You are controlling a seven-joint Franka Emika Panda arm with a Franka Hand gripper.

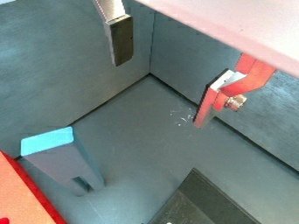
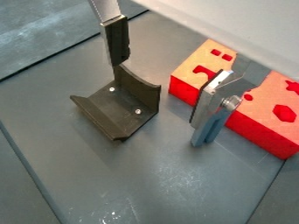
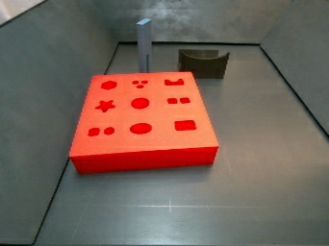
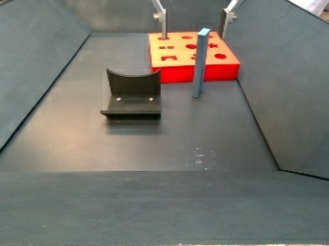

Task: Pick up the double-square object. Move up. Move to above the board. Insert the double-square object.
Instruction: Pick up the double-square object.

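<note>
The double-square object (image 4: 201, 63), a slim grey-blue bar, is seen standing upright on the floor just beside the board (image 4: 218, 67), with the U-shaped block (image 4: 131, 94) at its nine o'clock. The gripper (image 4: 195, 9) is held above, fingers (image 2: 117, 44) apart and empty. The bar is judged stiff, light and easily toppled; it is best grasped near the top.

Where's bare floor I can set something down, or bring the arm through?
In a side view the floor is bare in front of the fixture. Crowded: double-square object stands beside the board, open gripper above them.
</note>
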